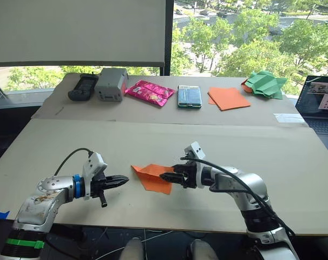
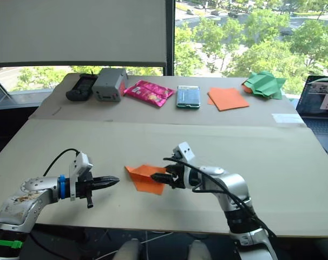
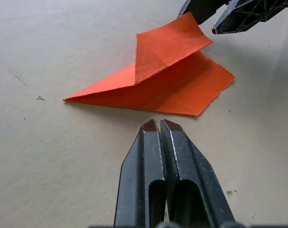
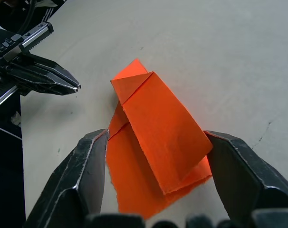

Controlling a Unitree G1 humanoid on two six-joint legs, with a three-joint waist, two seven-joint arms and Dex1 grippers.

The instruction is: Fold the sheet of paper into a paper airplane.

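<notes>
Paper (image 1: pixel 152 177) lies on the table (image 1: pixel 56 146) near its front edge, partly folded to a point, one flap raised. Right gripper (image 4: pixel 156 156) spread wide, fingers either side of the raised flap, not pinching. Left gripper (image 3: pixel 161 129) clenched on nothing, tips just short of the paper.

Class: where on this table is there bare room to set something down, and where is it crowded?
Bare: the beige table between the far row and the grippers. Crowded: the far row, black handset to crumpled green paper, and around the folded orange sheet of paper.
</notes>
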